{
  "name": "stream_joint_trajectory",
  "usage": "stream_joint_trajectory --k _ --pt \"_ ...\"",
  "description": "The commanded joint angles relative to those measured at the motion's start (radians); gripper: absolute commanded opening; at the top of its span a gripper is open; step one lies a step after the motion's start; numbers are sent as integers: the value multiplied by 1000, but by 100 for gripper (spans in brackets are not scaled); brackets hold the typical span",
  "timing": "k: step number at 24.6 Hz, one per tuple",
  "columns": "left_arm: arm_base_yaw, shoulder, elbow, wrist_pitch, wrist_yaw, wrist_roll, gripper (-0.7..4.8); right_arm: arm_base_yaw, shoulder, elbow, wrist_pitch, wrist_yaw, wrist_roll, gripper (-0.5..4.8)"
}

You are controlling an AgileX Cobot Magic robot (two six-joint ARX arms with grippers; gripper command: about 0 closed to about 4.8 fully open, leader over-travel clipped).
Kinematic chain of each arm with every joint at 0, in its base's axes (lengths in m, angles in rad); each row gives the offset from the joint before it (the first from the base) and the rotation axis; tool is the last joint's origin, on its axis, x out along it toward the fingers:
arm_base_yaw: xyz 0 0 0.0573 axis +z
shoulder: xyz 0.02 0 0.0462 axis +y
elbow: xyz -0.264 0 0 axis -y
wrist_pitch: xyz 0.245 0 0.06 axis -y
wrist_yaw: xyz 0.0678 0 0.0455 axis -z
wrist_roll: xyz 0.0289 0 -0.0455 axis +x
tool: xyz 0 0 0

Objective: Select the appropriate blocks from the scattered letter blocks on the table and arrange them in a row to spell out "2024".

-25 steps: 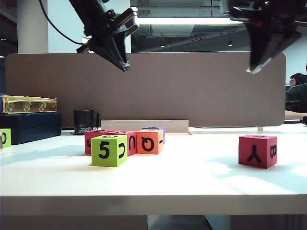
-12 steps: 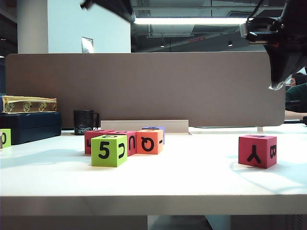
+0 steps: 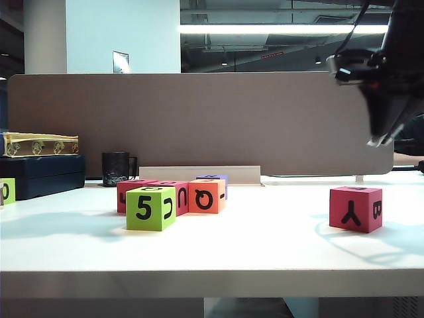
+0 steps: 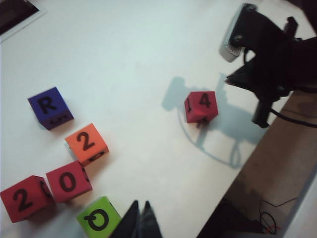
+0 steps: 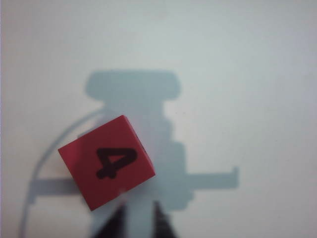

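Sitting alone on the right side of the table (image 3: 265,258) is a red block w/ 4 on top (image 5: 106,161), Y and B on its side faces in the exterior view. It rests flat, well apart from the other blocks.

Rest of the blocks cluster left of centre. From the left wrist view: orange block w/ 2 on top (image 4: 87,144), red block w/ 0 on top (image 4: 69,181) just beside it, red block w/ 2 on top (image 4: 25,198) touching or nearly touching that one. Lime-green block (image 4: 99,220) sits near the front of the cluster, showing 5 toward the exterior cam. Purple block w/ R on top (image 4: 50,107) lies a bit apart, behind the orange one.

Right gripper (image 5: 137,218) hangs in the air above the 4 block, not touching it; its shadow falls across the block and the table. Fingers stand slightly apart w/ a narrow gap, nothing between them.

Left gripper (image 4: 140,220) is high over the cluster, out of the exterior view. Fingertips are pressed together, empty.

Further back: a tan divider panel (image 3: 199,119), a dark mug (image 3: 116,168), and at far left a dark case (image 3: 43,173) w/ a cream box (image 3: 40,144) on top.
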Motion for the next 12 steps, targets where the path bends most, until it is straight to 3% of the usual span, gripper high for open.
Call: stream_joint_trajectory --k 1,12 --pt "-2 -4 0 -22 2 3 -6 1 11 5 5 -11 7 176" --pt "-2 -5 -3 -14 3 3 -6 1 44 3 -60 -33 55 180"
